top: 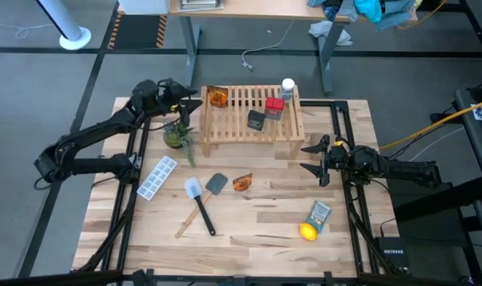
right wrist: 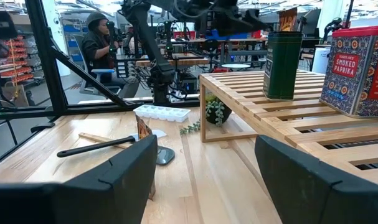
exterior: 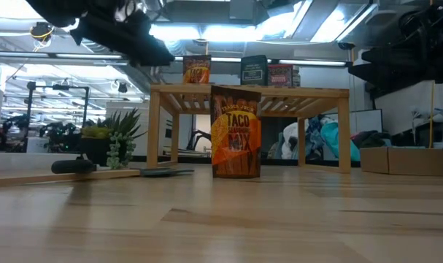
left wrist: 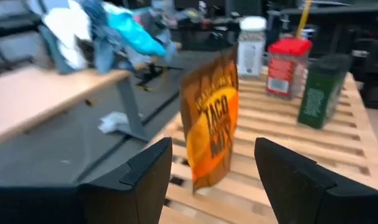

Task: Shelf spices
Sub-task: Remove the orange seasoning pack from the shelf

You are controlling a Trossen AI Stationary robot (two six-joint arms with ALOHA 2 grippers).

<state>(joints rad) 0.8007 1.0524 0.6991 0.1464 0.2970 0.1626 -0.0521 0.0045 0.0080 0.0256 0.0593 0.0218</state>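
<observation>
Spices: four of five are on the shelf [top: 252, 127], upper centre of the high view. A taco mix packet [top: 217, 98] stands at the shelf's upper left corner, a black box [top: 256, 120] mid-shelf, a red smoked paprika box [top: 274, 107] just right of it, and a white-capped bottle [top: 287, 88] at the upper right corner. One is left: the second taco mix packet [top: 242, 183], standing on the tabletop [top: 256, 222] below the shelf, centre frame, right of the two spatulas [top: 205, 199]. The low view shows it upright in front of the rack.

The left gripper [top: 194, 97] is at upper left, just beside the shelf's left edge, jaws open and empty; its wrist view shows the shelved packet standing between the open fingers [left wrist: 142, 180], not clearly touching them. The right gripper [top: 308, 156] is centre right, just off the shelf's lower right leg, jaws open, holding nothing, pointing left towards the loose packet.

Judgement: mostly done; the remaining packet likely falls to the right arm. The lemon [top: 307, 231], grey-blue packet [top: 320, 213], ice tray [top: 157, 176] and plant [top: 177, 133] are not part of the task.
</observation>
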